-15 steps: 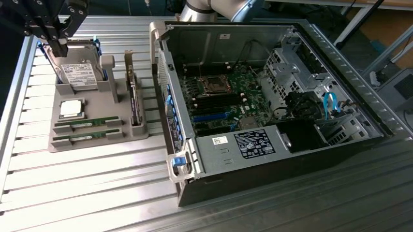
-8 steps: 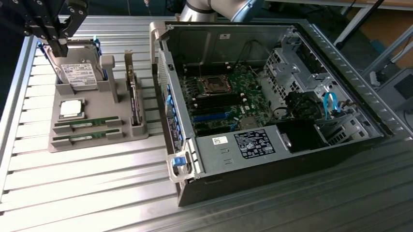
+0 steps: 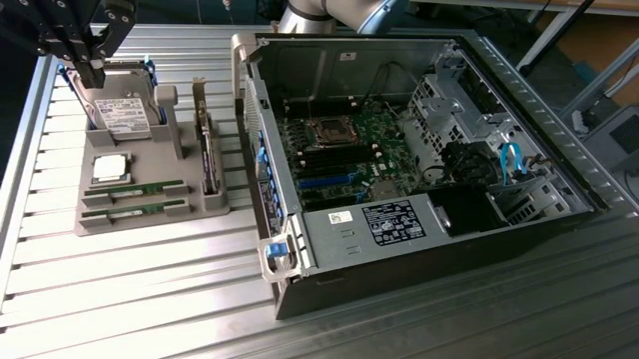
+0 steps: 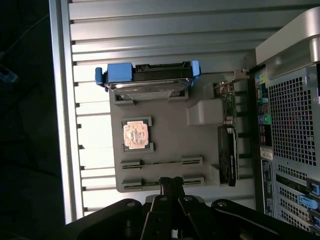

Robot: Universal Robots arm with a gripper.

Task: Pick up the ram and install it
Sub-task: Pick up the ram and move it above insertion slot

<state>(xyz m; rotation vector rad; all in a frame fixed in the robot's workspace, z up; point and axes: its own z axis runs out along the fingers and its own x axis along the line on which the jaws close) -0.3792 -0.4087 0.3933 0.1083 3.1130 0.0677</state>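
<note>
My pincer (image 3: 95,82), pressed together and empty, hangs upper left in the exterior view over the grey tray (image 3: 205,213); two ram sticks (image 3: 135,190) sit slotted there.

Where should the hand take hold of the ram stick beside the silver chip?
The ram stands on edge in the tray, slot blocks covering both ends. So probably grip the middle of its top edge from straight above, pinching its flat faces.
</note>
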